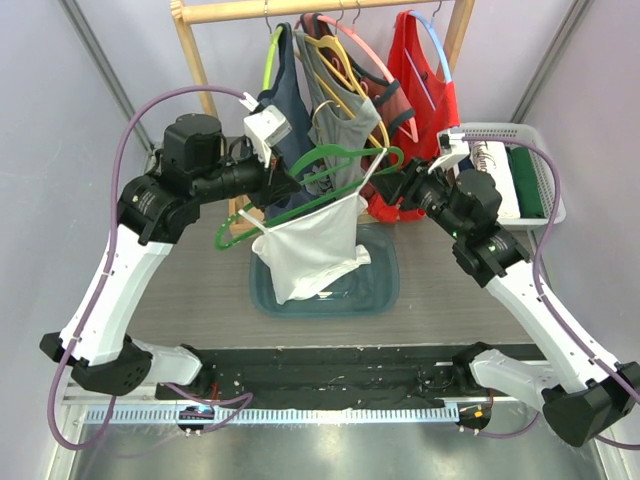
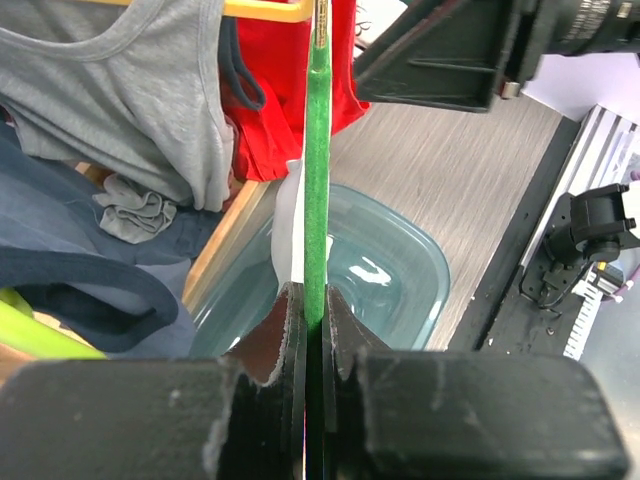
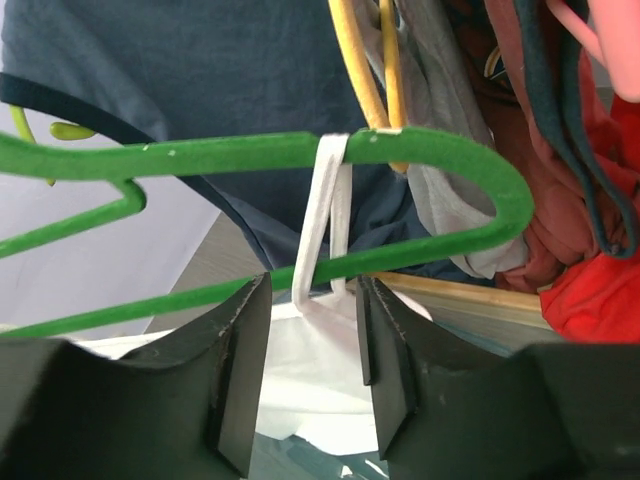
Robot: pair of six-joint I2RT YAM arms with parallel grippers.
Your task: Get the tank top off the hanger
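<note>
Since the teal bin (image 1: 385,292) sits nearest the arm bases on the worktop (image 1: 195,290), begin there: the hem of the white tank top (image 1: 310,245) hangs down into it, and whether anything else lies inside cannot be told. Above it the garment hangs from the green hanger (image 1: 345,157), whose long axis runs from near-left to far-right in the overhead view. The left gripper (image 2: 312,300) has its jaws clamped on the hanger's bar, seen edge-on. The right gripper (image 3: 312,300) is the nearer one to the work: its jaws stand apart, one on either side of the white strap (image 3: 325,215), which loops over the hanger just short of its curved end. Freeing it likely means drawing the strap along the bar and off that end. Behind, the wooden rack (image 1: 300,10) carries other garments (image 1: 345,115). The white basket (image 1: 545,165) at far right holds folded dark green cloth (image 1: 527,180).
</note>
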